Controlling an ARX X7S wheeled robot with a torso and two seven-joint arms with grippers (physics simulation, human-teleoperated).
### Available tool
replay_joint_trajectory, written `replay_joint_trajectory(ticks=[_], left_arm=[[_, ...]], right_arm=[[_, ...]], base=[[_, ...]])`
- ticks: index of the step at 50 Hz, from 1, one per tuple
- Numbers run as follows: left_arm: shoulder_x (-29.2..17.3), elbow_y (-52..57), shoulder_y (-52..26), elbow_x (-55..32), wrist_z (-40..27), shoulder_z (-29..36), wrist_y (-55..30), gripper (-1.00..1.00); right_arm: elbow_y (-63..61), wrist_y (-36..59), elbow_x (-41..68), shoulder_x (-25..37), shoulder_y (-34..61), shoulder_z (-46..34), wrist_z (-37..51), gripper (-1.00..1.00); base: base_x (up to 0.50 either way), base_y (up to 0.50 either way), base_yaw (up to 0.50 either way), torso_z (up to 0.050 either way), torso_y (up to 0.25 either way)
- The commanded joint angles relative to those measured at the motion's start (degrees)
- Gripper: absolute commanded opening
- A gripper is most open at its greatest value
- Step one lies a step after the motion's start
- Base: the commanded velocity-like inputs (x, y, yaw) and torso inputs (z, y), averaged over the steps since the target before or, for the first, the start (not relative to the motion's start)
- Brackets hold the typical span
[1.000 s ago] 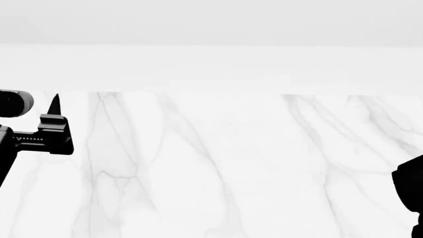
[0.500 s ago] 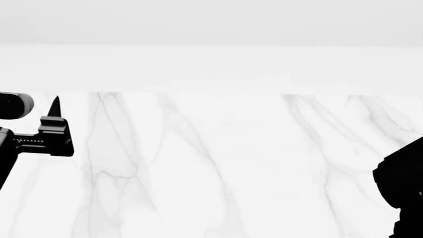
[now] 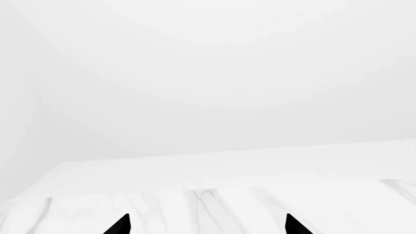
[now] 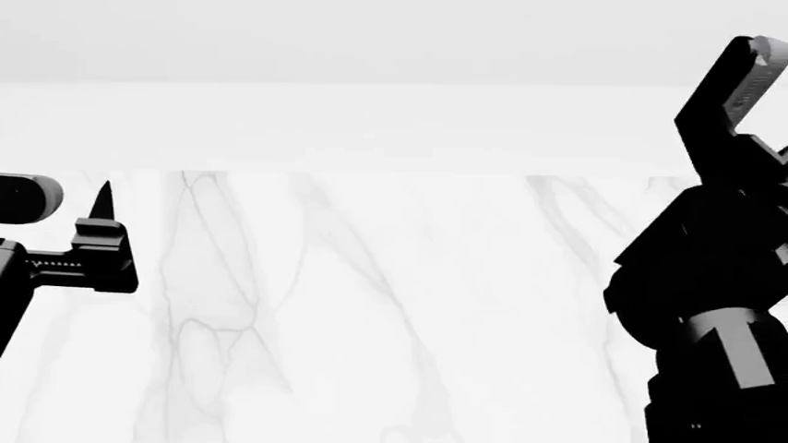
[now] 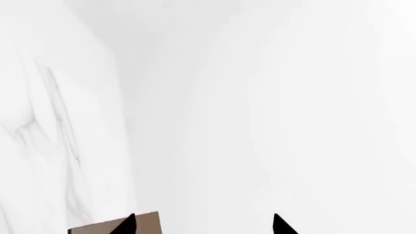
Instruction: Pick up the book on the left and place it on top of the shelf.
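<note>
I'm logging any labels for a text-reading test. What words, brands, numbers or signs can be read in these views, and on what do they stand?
None can be read.
The marble top carries only grey veins.
The left tool and the right arm are plain black, with no visible print.
The brown board at the right wrist view's edge shows no marking.

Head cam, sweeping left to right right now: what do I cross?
Left gripper at the left edge → bare white marble surface through the middle → right arm, raised at the right edge. No book or shelf shows in this view.
</note>
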Motion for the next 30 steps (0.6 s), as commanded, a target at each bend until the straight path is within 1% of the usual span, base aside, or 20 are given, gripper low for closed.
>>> replay_joint_trajectory(ticks=[1,6,13,14,15,17,18,20,22,23,24,27,30], left_arm=[[1.2,0.0,0.1,0.6,1.4,-1.5,0.3,1.00],[1.2,-0.2,0.0,0.6,1.4,-1.4,0.5,1.00],[1.2,-0.7,0.1,0.6,1.3,-1.2,1.0,1.00],[1.2,-0.7,0.2,0.6,1.3,-1.2,1.1,1.00],[1.2,-0.7,0.2,0.5,1.3,-1.2,1.1,1.00],[1.3,-1.0,0.4,0.6,1.4,-1.0,1.5,1.00],[1.3,-1.0,0.4,0.6,1.4,-1.0,1.8,1.00],[1.4,-1.3,0.5,0.6,1.5,-1.0,2.1,1.00],[1.4,-1.2,0.5,0.6,1.5,-0.8,2.2,1.00],[1.5,-1.1,0.6,0.6,1.5,-0.7,2.3,1.00],[1.4,-1.2,0.6,0.6,1.5,-0.7,2.3,1.00],[1.4,-1.5,0.5,0.6,1.5,-0.7,2.5,1.00],[1.5,-1.6,0.5,0.6,1.4,-0.4,2.7,1.00]], right_arm=[[-0.1,-3.4,-1.1,-3.4,0.5,-1.0,-2.3,1.00],[0.0,-5.1,-0.8,-3.7,0.3,-1.0,-2.0,1.00],[-0.1,-12.0,2.3,-3.8,-1.7,3.3,-2.7,1.00],[-0.1,-16.6,4.0,-3.5,-2.6,5.2,-3.2,1.00],[-0.1,-17.2,4.9,-3.5,-2.6,6.3,-3.8,1.00],[-1.2,-23.4,7.7,-2.7,-3.9,8.9,-7.4,1.00],[-3.3,-23.6,9.5,-2.0,-4.7,10.5,-8.5,1.00],[-16.5,-22.4,16.4,2.6,-9.7,15.8,-12.1,1.00],[-23.3,-21.9,20.3,4.8,-12.3,18.6,-14.2,1.00],[-31.7,-21.8,26.2,7.3,-15.5,22.5,-17.1,1.00],[-36.1,-20.9,28.9,8.6,-17.2,24.3,-17.5,1.00],[-43.7,-20.2,34.4,10.6,-20.8,27.2,-19.9,1.00],[-46.0,-19.5,37.0,11.0,-21.9,28.4,-21.4,1.00]], base=[[0.00,0.00,0.00,0.000,0.000],[0.00,0.00,0.00,0.000,0.000],[0.00,0.00,0.00,0.000,0.000],[0.00,0.00,0.00,0.000,0.000],[0.00,0.00,0.00,0.000,0.000],[0.00,0.00,0.00,0.000,0.000],[0.00,0.00,0.00,0.000,0.000],[0.00,0.00,0.00,0.000,0.000],[0.00,0.00,0.00,0.000,0.000],[0.00,0.00,0.00,0.000,0.000],[0.00,0.00,0.00,0.000,0.000],[0.00,0.00,0.00,0.000,0.000],[0.00,0.00,0.00,0.000,0.000]])
